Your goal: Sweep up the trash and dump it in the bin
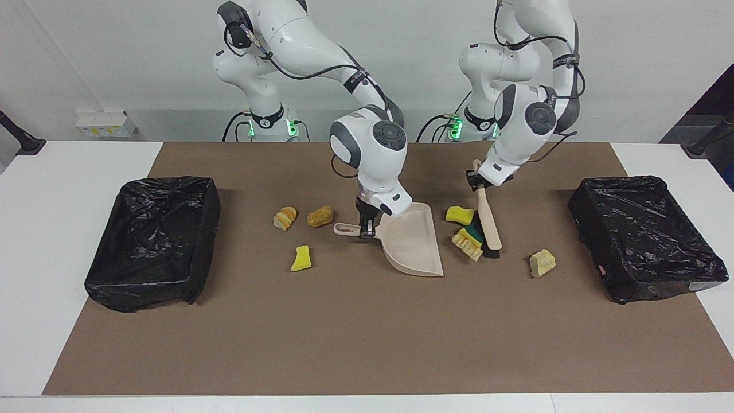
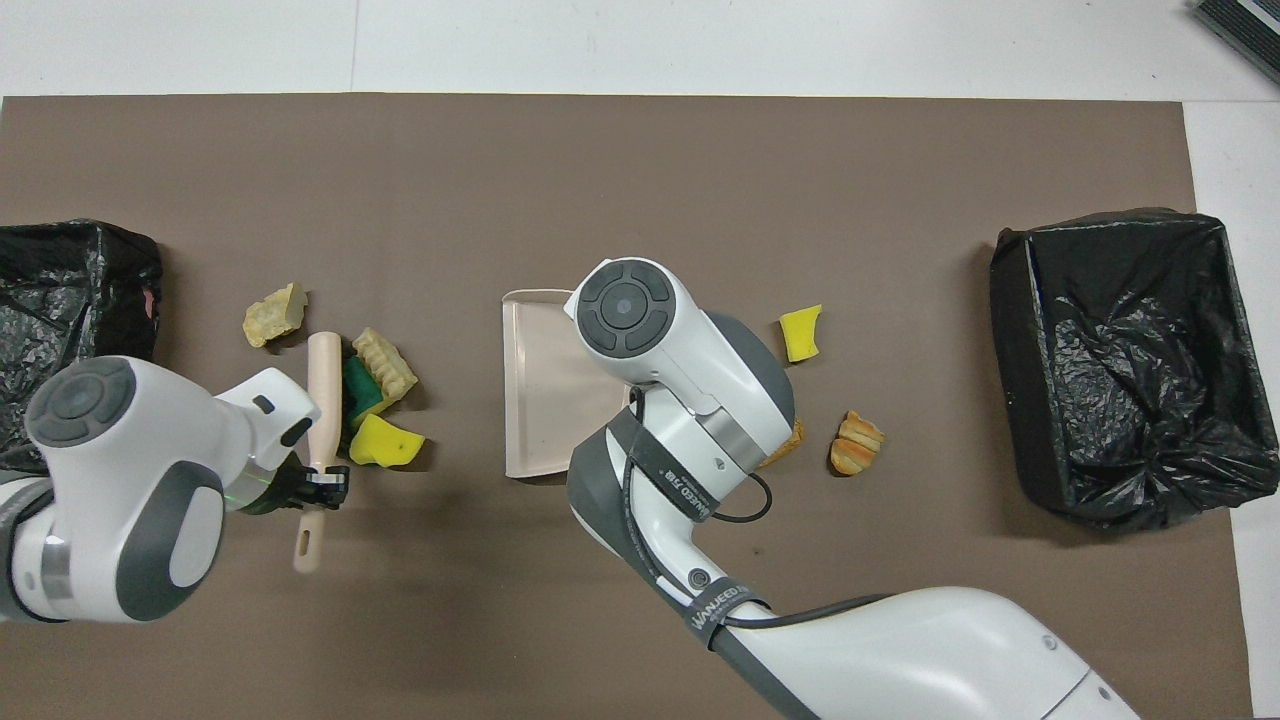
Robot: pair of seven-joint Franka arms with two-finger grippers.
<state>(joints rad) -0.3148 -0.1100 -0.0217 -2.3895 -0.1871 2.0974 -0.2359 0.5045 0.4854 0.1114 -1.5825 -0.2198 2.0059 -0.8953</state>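
Trash is seen as seven scraps on the brown mat. Toward the left arm's end, a yellow sponge piece (image 1: 460, 214), a green-sided sponge (image 1: 475, 232) and a ridged tan lump (image 1: 467, 245) are bunched together, touching. A pale tan lump (image 1: 542, 263) lies apart from them, nearer that end. Toward the right arm's end, a sliced bread lump (image 1: 285, 218) and a brown lump (image 1: 320, 216) lie side by side; a yellow sponge piece (image 1: 301, 258) lies farther from the robots.
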